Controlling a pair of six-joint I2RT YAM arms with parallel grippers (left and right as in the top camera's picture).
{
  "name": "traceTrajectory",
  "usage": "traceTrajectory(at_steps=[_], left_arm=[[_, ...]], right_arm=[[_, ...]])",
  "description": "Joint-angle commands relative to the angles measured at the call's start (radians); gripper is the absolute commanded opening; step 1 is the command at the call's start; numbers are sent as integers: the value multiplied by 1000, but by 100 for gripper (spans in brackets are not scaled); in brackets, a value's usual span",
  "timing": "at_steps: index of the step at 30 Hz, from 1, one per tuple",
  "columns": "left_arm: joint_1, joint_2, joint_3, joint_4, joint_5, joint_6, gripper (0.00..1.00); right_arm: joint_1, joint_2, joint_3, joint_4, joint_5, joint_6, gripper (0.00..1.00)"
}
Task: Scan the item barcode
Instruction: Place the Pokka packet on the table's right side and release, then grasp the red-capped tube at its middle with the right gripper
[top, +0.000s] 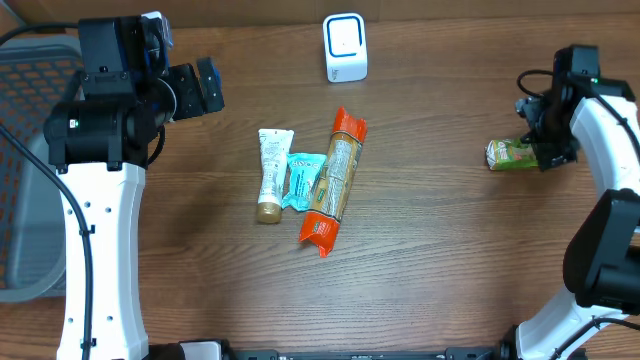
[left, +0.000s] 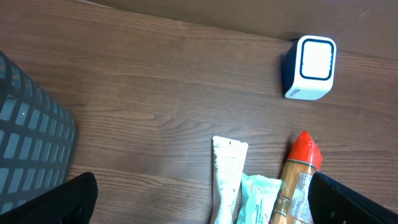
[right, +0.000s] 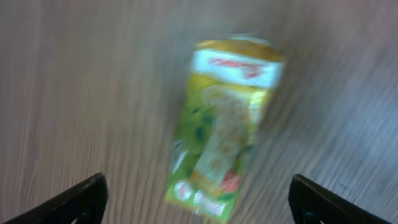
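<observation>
Wood-grain counter (top: 430, 260) fills my overhead feed, with a grey basket (top: 30, 150) at its left edge. Near the far edge stands the white scanner (top: 345, 47). At the middle lie a white tube (top: 271, 175), a teal packet (top: 301, 180) and a long orange-ended package (top: 337, 180), side by side. The green and yellow pouch (top: 512, 153) lies flat at the right, well apart from the scanner. My right fingers (right: 81, 200) stand spread wide on either side of it; that wrist view is blurred, but they seem clear of it. My left fingers (left: 59, 202) are spread wide too, holding nothing.
</observation>
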Motion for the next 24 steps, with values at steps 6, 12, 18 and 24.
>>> traceTrajectory(at_steps=[6,12,18,24], left_arm=[[-1,8,6,3,-6,2,100],[-1,8,6,3,-6,2,100],[-1,8,6,3,-6,2,100],[-1,8,6,3,-6,2,100]], right_arm=[[173,-76,156,4,-488,-524,96],[389,-47,124,5,-421,-407,96],[623,-43,-27,96,-307,-264,94],[859,-42,-179,243,-294,-167,89]])
